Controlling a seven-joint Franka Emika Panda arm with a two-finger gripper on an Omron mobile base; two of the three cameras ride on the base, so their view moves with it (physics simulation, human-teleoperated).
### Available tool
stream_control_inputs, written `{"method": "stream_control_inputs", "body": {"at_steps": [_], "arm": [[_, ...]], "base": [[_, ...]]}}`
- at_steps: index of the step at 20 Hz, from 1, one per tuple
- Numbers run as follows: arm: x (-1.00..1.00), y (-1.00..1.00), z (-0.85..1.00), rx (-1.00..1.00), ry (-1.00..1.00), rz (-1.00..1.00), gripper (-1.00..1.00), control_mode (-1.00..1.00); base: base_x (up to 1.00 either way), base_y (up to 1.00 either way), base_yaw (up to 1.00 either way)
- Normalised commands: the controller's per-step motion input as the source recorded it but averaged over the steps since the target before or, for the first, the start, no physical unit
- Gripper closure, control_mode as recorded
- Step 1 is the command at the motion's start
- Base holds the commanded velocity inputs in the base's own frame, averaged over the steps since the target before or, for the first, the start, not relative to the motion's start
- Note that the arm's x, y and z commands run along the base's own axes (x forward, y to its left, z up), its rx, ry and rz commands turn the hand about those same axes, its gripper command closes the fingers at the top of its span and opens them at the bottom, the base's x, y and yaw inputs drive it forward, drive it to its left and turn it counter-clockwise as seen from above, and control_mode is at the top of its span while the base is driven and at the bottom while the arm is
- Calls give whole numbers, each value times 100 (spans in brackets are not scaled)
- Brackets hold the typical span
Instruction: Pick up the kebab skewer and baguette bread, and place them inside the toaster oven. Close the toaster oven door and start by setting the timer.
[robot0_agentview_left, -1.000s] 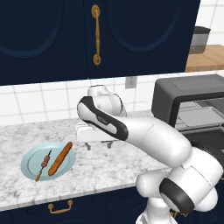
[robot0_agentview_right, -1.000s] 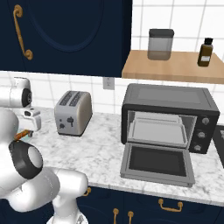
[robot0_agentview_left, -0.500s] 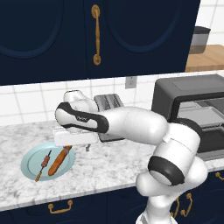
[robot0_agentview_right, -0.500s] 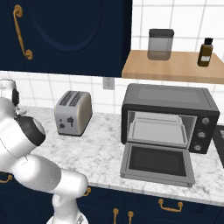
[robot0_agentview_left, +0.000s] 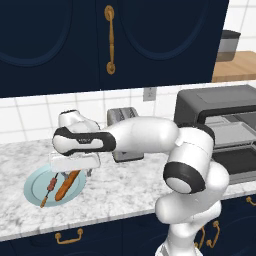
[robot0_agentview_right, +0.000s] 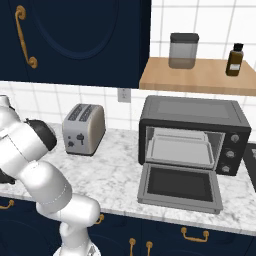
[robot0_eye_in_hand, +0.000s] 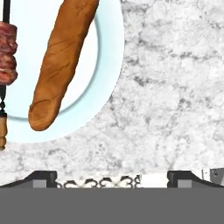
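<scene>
My gripper (robot0_eye_in_hand: 112, 177) is over the marble counter (robot0_agentview_left: 115, 192) at the near right edge of the plate (robot0_agentview_left: 35, 180), jaws wide apart, nothing between them; both dark finger tips (robot0_eye_in_hand: 41, 177) show w/ bare grey-veined white stone in the gap. In the left base view the gripper (robot0_agentview_left: 75, 167) hangs just above the plate, white boxy hand, arm stretched out left. Plate is round, pale blue, glossy, shallow rim. Baguette bread (robot0_eye_in_hand: 63, 57) lies on it: orange-brown, finger-shaped, rounded end, crust faintly scored; one end reaches onto the rim. Kebab skewer (robot0_eye_in_hand: 5, 70) lies just beside it, roughly parallel, not touching afaict: thin dark stick w/ lumpy red-brown meat chunks mid-length and a tan wooden handle end sticking past the plate rim. Same pair in the left base view: skewer (robot0_agentview_left: 51, 186) left of the loaf (robot0_agentview_left: 67, 184). Toaster oven (robot0_agentview_right: 195, 135) sits well apart at the right end of the counter, dark grey box, knobs down its right side, tray on the rack inside. Toaster oven door (robot0_agentview_right: 180, 186) is dropped fully open, flat, glass pane in a grey frame. Silver two-slot toaster (robot0_agentview_right: 84, 129) stands between plate and oven, against the white tile wall.
</scene>
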Motion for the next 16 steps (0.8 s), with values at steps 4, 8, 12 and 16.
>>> {"method": "stream_control_inputs", "body": {"at_steps": [4,8,12,16], "arm": [[35,6,-33,0,-17,0,-100,-100],[34,16,-30,0,-6,-1,-100,-100],[24,21,-16,0,-1,-1,-100,-100],[9,5,-6,0,0,0,-100,-100]], "base": [[0,0,0],[0,0,0],[0,0,0],[0,0,0]]}}
